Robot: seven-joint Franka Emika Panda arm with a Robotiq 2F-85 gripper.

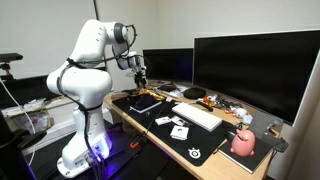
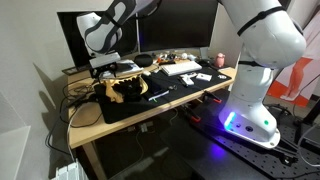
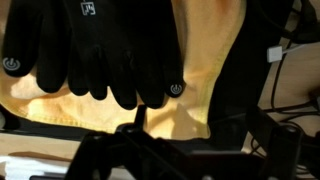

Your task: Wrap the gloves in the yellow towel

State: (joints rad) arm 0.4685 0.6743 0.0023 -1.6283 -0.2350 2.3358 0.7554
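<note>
Black gloves (image 3: pixel 90 50) lie with their fingers spread on the yellow towel (image 3: pixel 205 70), which is laid flat on a dark mat. In an exterior view the gloves (image 2: pixel 128 89) and the towel (image 2: pixel 112 93) sit at the desk's far end, in front of a monitor. My gripper (image 2: pixel 108 70) hovers just above them. In the wrist view its dark fingers (image 3: pixel 195 125) stand apart over the towel's edge with nothing between them. The gripper also shows in an exterior view (image 1: pixel 138 72); the towel is visible there.
Two large monitors (image 1: pixel 255 70) line the back of the desk. A white keyboard (image 1: pixel 197 115), a tablet (image 1: pixel 145 103) and small cards lie on the black desk mat (image 2: pixel 165 95), and a pink object stands beside it. Cables (image 2: pixel 85 100) trail beside the towel.
</note>
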